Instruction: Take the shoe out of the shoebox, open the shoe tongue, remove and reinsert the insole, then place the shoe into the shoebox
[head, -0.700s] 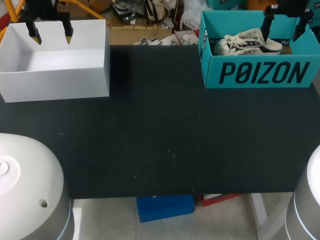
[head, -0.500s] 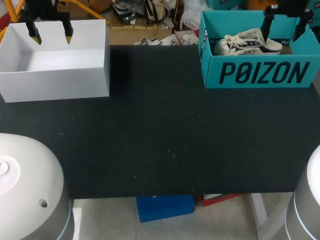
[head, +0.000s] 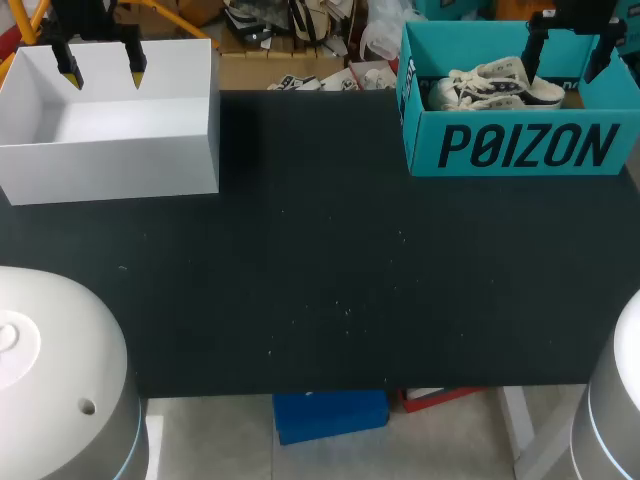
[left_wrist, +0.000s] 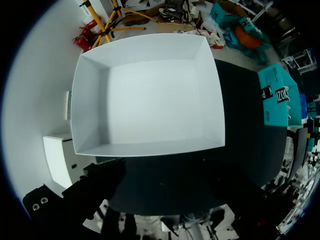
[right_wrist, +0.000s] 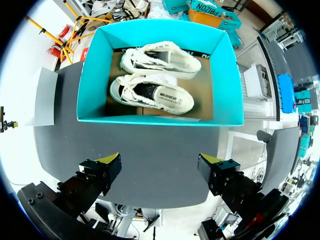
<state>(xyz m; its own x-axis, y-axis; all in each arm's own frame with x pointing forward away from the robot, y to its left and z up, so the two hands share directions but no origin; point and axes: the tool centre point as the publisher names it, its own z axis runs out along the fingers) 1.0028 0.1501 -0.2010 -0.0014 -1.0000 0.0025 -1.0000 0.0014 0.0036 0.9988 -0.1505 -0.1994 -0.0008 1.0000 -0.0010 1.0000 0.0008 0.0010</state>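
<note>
As the near wall of the teal shoebox (head: 520, 145) half-hides them, frayed off-white shoes (head: 485, 82), left pincer (head: 102, 70) released, right pincer (right_wrist: 161, 162) released.

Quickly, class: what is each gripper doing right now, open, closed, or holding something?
Left gripper: open, empty, over the white box.
Right gripper: open, empty, over the teal shoebox.

Two shoes (right_wrist: 162, 59) (right_wrist: 155, 95), one shoebox (head: 520, 148), one white box (head: 110, 165)
</note>
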